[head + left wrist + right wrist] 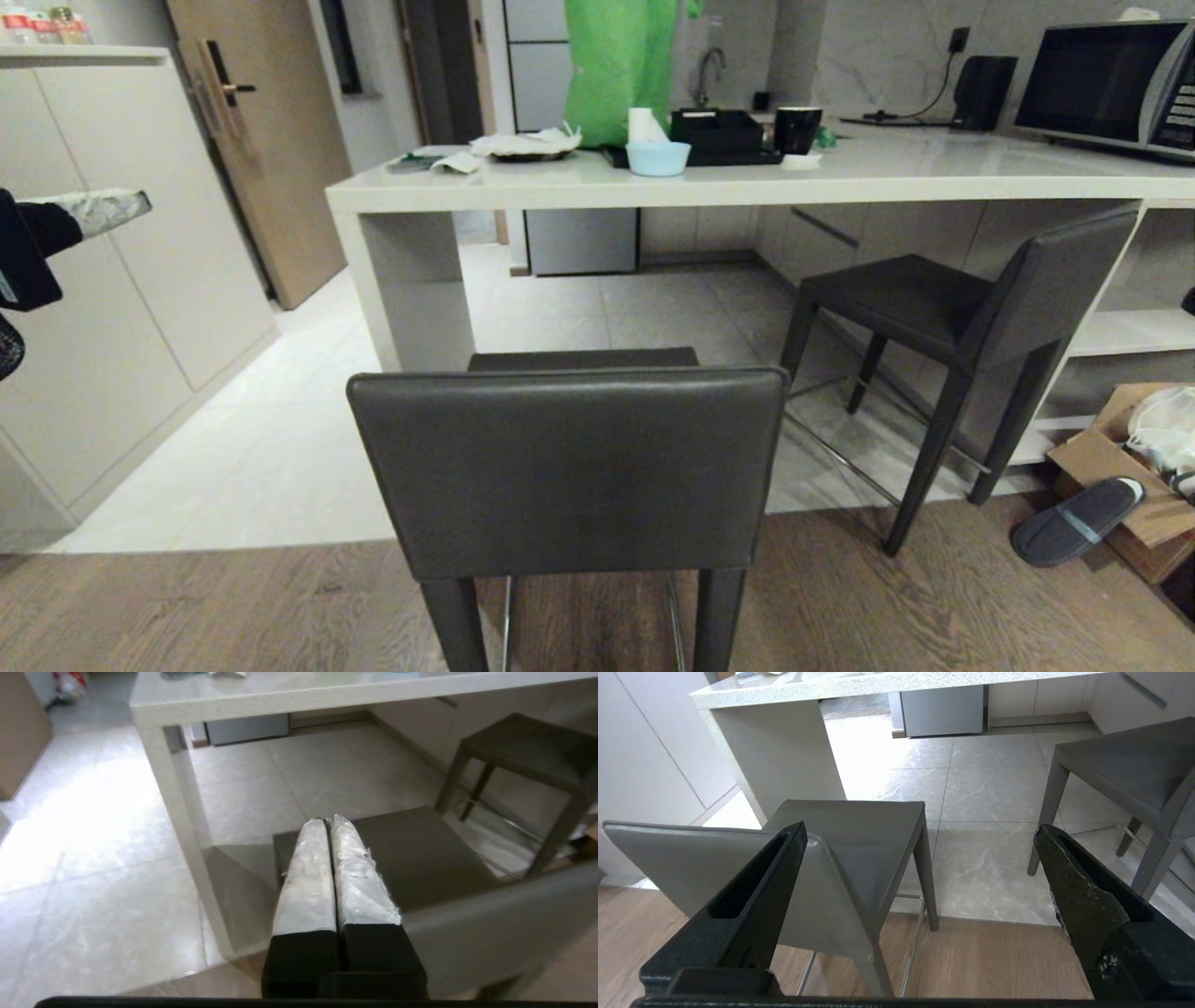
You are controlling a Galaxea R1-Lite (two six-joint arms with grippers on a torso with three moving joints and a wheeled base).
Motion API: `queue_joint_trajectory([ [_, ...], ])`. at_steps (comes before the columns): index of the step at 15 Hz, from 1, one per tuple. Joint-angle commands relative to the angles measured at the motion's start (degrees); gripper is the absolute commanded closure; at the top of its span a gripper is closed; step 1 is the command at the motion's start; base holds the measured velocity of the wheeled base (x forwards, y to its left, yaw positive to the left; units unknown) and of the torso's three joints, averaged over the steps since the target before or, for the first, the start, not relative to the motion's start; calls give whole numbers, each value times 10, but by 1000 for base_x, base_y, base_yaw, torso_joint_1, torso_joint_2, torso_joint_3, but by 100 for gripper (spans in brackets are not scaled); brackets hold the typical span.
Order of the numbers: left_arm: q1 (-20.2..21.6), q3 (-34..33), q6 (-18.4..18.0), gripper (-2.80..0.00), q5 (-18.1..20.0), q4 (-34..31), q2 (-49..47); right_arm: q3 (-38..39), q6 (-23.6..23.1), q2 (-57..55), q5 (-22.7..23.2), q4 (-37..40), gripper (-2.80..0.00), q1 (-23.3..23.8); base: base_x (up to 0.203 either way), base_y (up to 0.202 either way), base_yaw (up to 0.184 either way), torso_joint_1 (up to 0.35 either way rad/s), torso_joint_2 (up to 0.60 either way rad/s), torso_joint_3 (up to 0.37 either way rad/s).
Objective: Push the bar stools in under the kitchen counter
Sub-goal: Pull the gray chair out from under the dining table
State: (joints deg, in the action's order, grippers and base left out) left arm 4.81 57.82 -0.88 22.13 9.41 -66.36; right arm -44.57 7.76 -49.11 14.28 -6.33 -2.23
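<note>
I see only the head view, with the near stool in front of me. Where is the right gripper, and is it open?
Observer: The right gripper is wide open, behind the near stool, touching nothing.
Operator: And the left gripper?
Observer: The left gripper is shut and empty, above the near stool's backrest.
Operator: Is the near stool under the counter?
Observer: Not yet; its seat stands short of the counter edge.

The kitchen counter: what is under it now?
Under the kitchen counter, the right bar stool is partly tucked. The near bar stool stands outside. Farther under, tiled floor shows.
</note>
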Motion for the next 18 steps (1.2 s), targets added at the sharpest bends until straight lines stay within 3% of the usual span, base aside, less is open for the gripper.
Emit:
queue_joint_trajectory([
  [1, -7, 1, 0, 0, 3, -15, 25, -1, 0, 15, 1, 5, -280, 0, 0, 0, 0, 0, 0, 0],
  [11, -21, -20, 0, 0, 5, -34, 73, 4, 0, 68, 2, 50, -280, -1, 0, 0, 0, 0, 0, 0],
  [16, -21, -129, 3, 0, -4, -53, 227, -6, -11, 148, 1, 107, -280, 3, 0, 0, 0, 0, 0, 0],
  [18, -16, -201, 9, 0, -18, -54, 303, -8, -14, 184, 1, 127, -280, 44, 0, 0, 0, 0, 0, 0],
])
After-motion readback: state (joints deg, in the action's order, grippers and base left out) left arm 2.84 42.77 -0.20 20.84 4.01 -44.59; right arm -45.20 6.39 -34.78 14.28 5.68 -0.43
